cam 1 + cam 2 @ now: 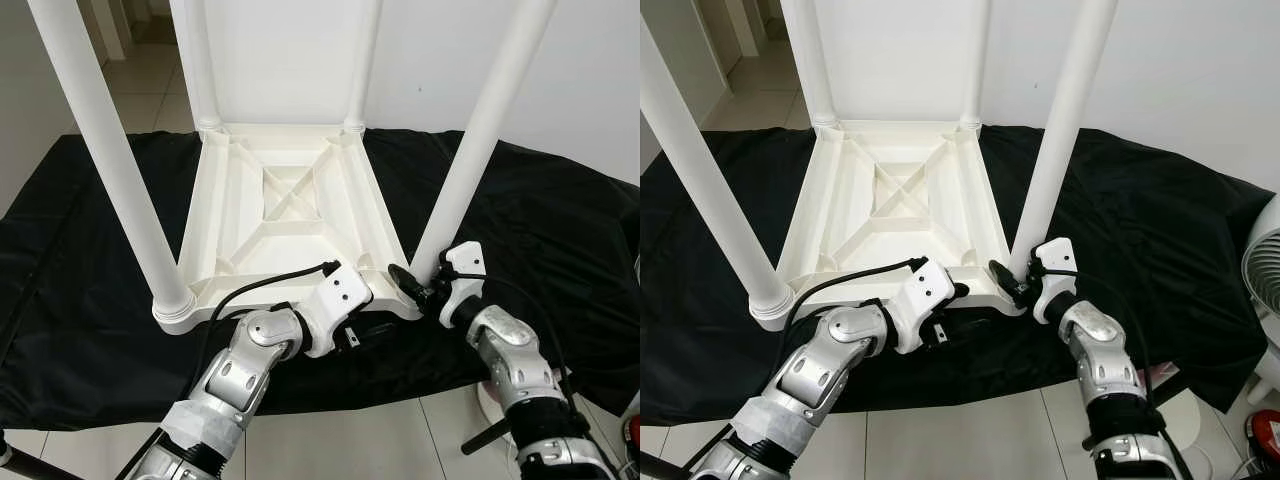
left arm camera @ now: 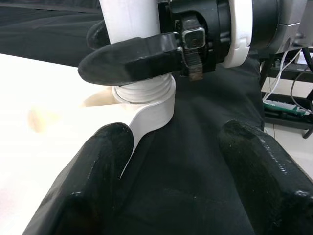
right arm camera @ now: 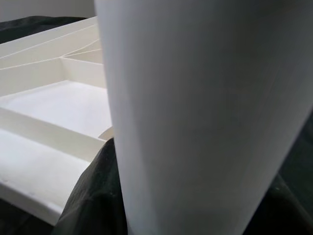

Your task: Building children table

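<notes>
On a black cloth spread over a work surface, a white children's table lies upside down, ribbed underside up, 4 white legs standing upward from its corners. Head views: near-left leg seated in its corner socket; near-right leg rising from the near-right corner. Right gripper sits at the base of that near-right leg, 1 black finger reaching along the table's near edge. Left gripper lies low against the near edge of the table, just beside the same corner. White wall behind; pale floor tiles in front; a white fan at the far right edge.

Left wrist view: its 2 black fingers spread wide, nothing between them but cloth; one touches the table's edge. Ahead, the right gripper's finger wraps around the leg just above the threaded collar at the corner.

Right wrist view: the leg close up, fingers closed around it; table underside ribs beyond.
</notes>
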